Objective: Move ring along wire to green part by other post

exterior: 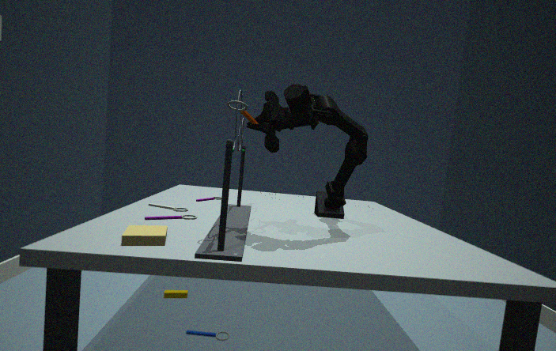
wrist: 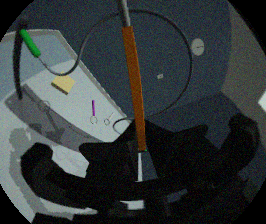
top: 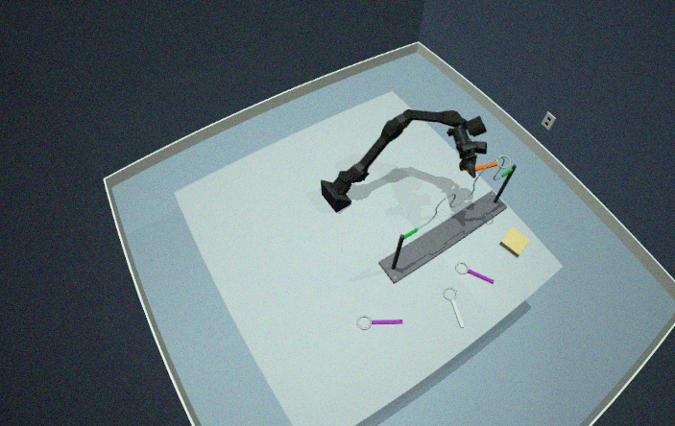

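Note:
The orange handle is held in my gripper, shut on its end. The ring is up high near the right post of the top view, beyond its green part. In the exterior view the ring appears around the thin grey wire; contact cannot be told. The wrist view cuts the ring off. The other green part is beside the other post.
The posts stand on a grey base. Beyond it lie a yellow block, two purple-handled rings and a white-handled ring. The wire has a tall loop in the wrist view.

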